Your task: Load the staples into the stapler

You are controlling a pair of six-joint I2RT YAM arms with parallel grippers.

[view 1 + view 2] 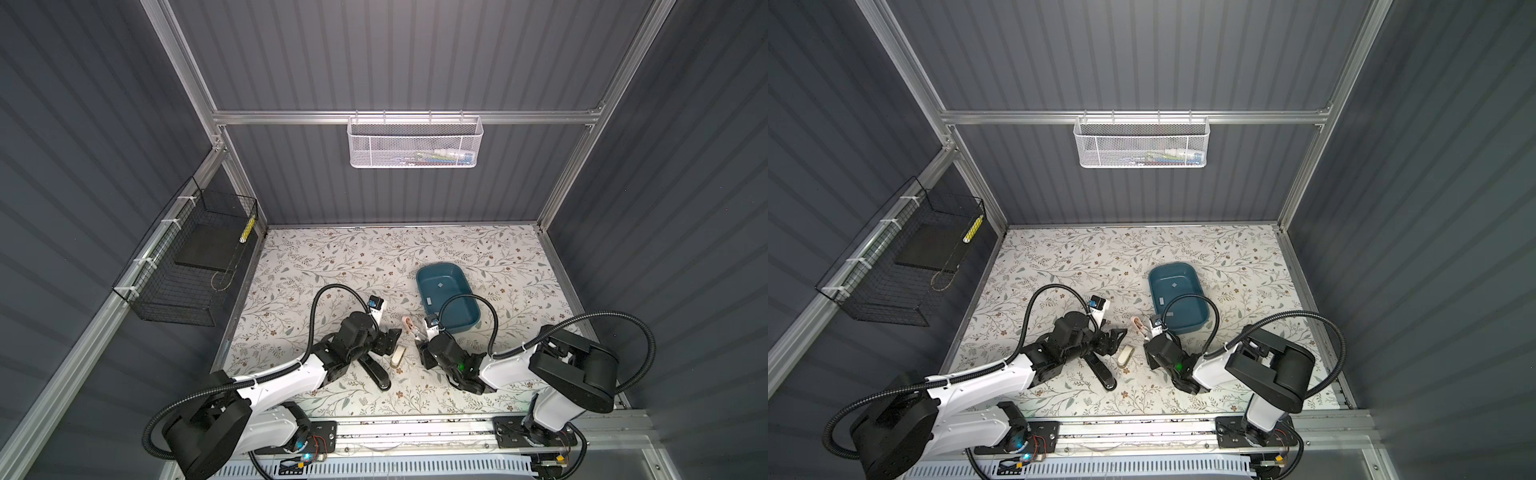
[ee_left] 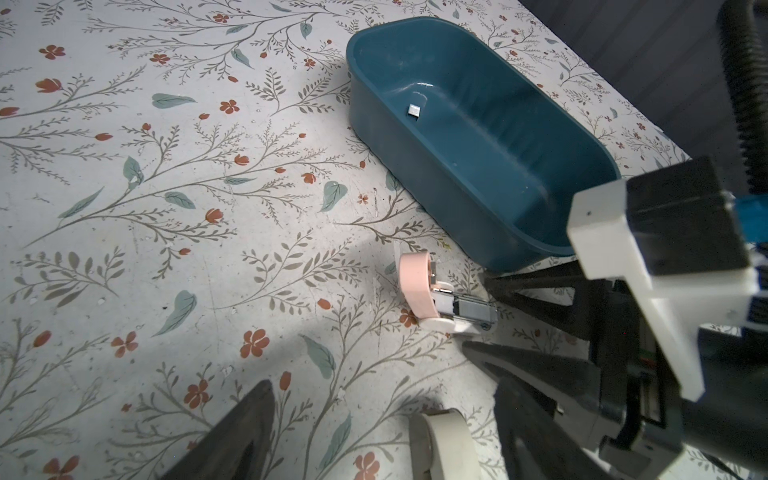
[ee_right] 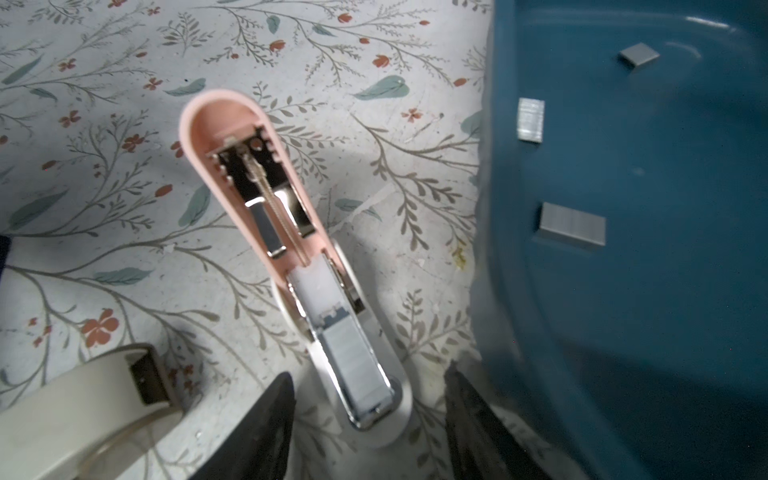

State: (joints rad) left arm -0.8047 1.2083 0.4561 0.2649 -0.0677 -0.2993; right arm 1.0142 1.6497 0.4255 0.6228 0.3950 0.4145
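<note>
Two pincers, both spread and empty, my right pincer (image 3: 370,374) straddling the nose of the pink stapler (image 3: 208,124), staples (image 3: 353,361) seated between my tips, three loose strips (image 3: 572,226) beyond in the blue tub (image 3: 623,353), my left pincer (image 2: 380,386) by the cream stapler (image 2: 444,440).

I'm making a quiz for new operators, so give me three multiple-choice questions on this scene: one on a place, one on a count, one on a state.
1. Where do the loose staple strips lie? A inside the blue tub; B beside it; C under it.
2. How many loose strips does the right wrist view show? A one; B three; C five.
3. How is the pink stapler? A shut; B open, loaded; C open, unloaded.
Answers: 1 A, they rest on the tub's floor. 2 B, three grey strips there. 3 B, lid swung back, a silver strip in its channel.
</note>
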